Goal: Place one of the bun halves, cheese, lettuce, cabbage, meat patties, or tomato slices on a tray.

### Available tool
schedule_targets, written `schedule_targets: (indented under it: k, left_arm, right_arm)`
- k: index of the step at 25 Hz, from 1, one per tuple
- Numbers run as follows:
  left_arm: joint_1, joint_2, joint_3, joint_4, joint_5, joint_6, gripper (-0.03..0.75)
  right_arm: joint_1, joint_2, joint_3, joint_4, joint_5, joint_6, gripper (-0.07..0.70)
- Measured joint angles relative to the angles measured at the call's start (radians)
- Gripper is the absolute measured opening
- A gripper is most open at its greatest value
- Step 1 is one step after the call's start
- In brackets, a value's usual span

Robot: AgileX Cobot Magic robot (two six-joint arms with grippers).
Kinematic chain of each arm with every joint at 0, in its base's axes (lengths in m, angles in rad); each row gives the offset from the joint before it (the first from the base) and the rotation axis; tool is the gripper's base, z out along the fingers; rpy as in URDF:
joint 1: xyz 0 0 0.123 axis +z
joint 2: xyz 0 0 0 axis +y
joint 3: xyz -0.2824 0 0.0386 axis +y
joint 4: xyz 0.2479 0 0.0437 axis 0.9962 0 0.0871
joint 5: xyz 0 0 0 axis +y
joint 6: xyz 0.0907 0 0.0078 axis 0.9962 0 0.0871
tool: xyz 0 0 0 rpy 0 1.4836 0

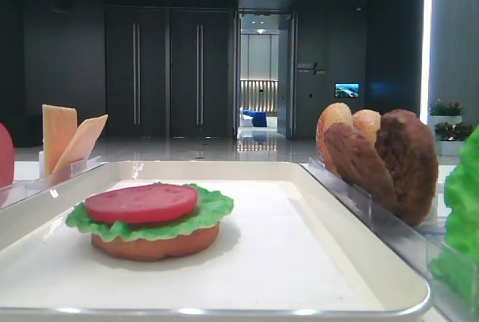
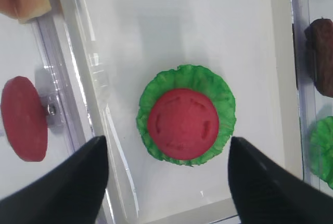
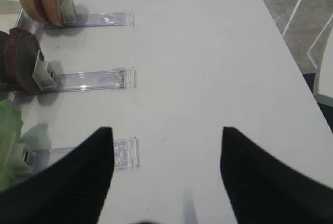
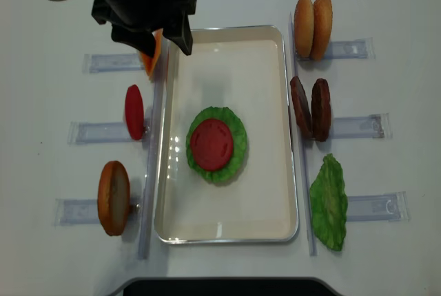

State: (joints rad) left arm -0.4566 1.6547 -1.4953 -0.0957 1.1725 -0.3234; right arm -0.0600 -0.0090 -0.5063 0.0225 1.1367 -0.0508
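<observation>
Tomato slice sits on the lettuce mid-tray, my left gripper wide open and empty, so basically done.

Tray: cream-white, rectangular, shiny raised rim; lies flat at table centre.
Stack on tray: tomato slice atop lettuce atop bun half, lying flat.
Meat patties: two dark brown discs, upright on edge, right of tray.
</observation>
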Motion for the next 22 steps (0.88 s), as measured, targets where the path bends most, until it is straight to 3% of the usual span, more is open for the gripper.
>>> schedule_targets:
  k: [4, 11, 18, 22]
  left_arm:
    - [0.113, 0.000, 0.000, 0.030, 0.042, 0.001, 0.545]
    - [0.320, 0.000, 0.000, 0.225, 0.049, 0.058, 0.545]
    - [0.377, 0.000, 0.000, 0.358, 0.049, 0.118, 0.545]
    - [0.392, 0.000, 0.000, 0.326, 0.049, 0.152, 0.545]
  right_arm:
    - [0.000, 0.000, 0.000, 0.000, 0.000, 0.000, 0.426]
    - [0.000, 0.000, 0.000, 0.000, 0.000, 0.000, 0.426]
    - [0.000, 0.000, 0.000, 0.000, 0.000, 0.000, 0.426]
    - [0.000, 0.000, 0.000, 0.000, 0.000, 0.000, 0.426]
